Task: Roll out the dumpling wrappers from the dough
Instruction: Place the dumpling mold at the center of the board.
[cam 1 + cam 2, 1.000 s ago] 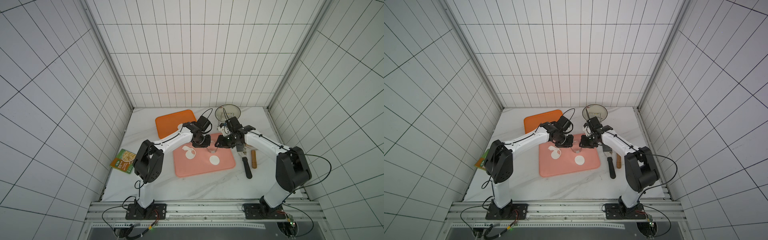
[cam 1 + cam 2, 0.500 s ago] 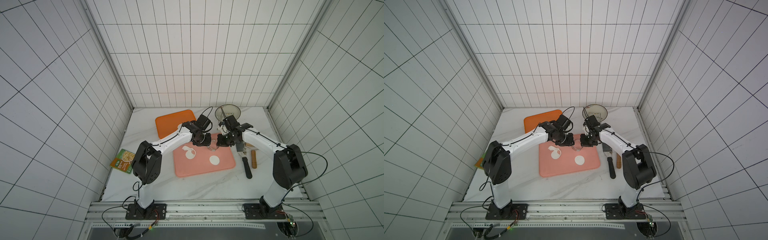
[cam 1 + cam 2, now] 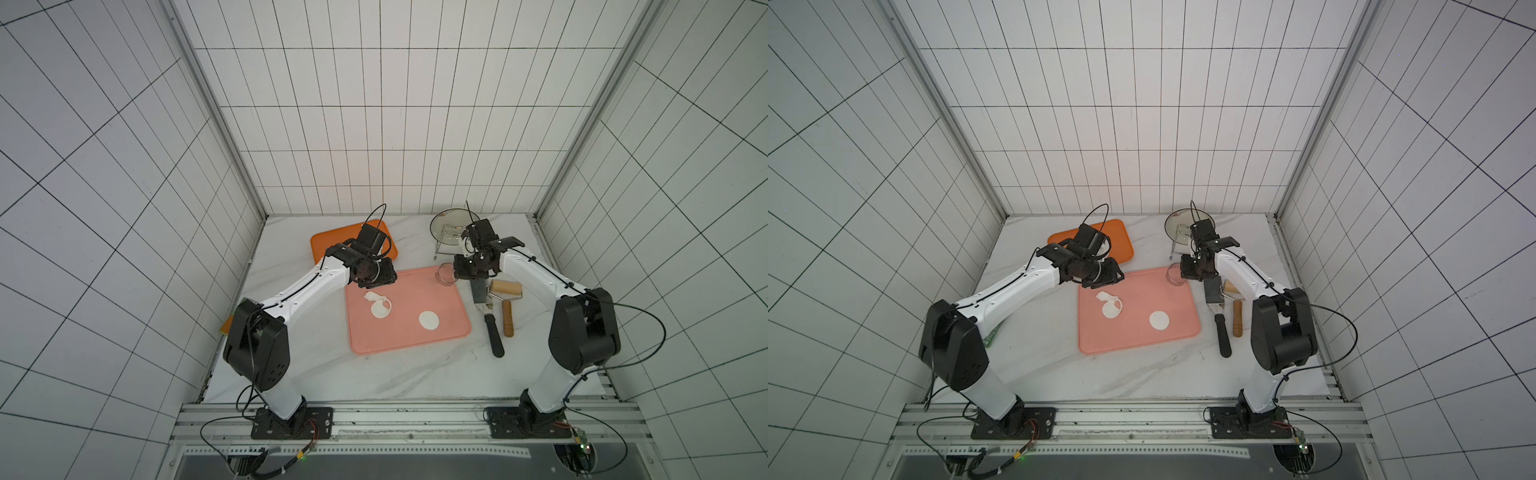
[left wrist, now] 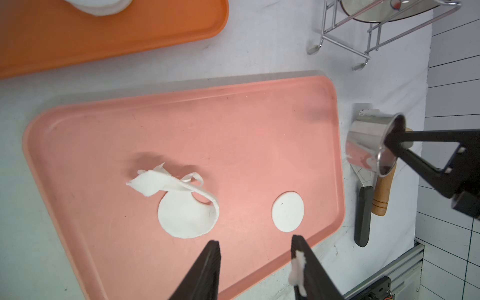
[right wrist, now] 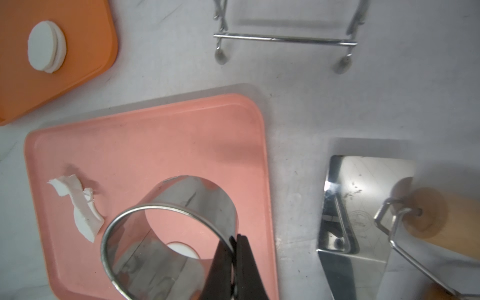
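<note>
White link shells and bulky black joint housings on left arm [image 3: 303, 289], lower left, and right arm [image 3: 536, 274], lower right. Thin black cables [image 3: 642, 315] loop off both. Black base plates [image 3: 291, 422], screwed down. Black tapered fingers [image 4: 207, 270] on left gripper [image 4: 255, 242].

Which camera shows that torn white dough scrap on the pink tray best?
The left wrist view: the dough lies close, whole, its folded strip plain. The right wrist view shows it smaller and foreshortened; in both top views it is a tiny white patch.
</note>
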You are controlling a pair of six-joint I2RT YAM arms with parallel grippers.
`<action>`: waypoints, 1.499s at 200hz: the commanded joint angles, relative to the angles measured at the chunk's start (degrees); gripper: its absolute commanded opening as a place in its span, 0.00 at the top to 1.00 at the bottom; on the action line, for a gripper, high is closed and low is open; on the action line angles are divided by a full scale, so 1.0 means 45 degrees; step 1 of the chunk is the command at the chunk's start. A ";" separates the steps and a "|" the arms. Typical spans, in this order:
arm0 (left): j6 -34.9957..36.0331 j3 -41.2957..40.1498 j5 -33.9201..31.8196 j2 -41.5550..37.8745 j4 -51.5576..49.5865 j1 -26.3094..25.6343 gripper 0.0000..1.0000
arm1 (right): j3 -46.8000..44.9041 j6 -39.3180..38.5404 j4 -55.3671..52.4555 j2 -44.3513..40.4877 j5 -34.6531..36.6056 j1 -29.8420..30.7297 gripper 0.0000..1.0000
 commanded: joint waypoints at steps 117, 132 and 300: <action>-0.0533 -0.2528 0.0931 -0.1249 0.1212 0.0752 0.55 | 0.2883 0.1042 0.0133 0.3014 0.1582 -0.4741 1.00; -0.0557 -0.2649 0.0946 -0.1275 0.1271 0.0777 0.55 | 0.3139 0.1128 0.0070 0.3390 0.1636 -0.4920 1.00; -0.0690 -0.3202 0.1126 -0.1444 0.1556 0.1070 0.55 | 0.3605 0.1199 -0.0185 0.4354 0.1480 -0.5359 0.67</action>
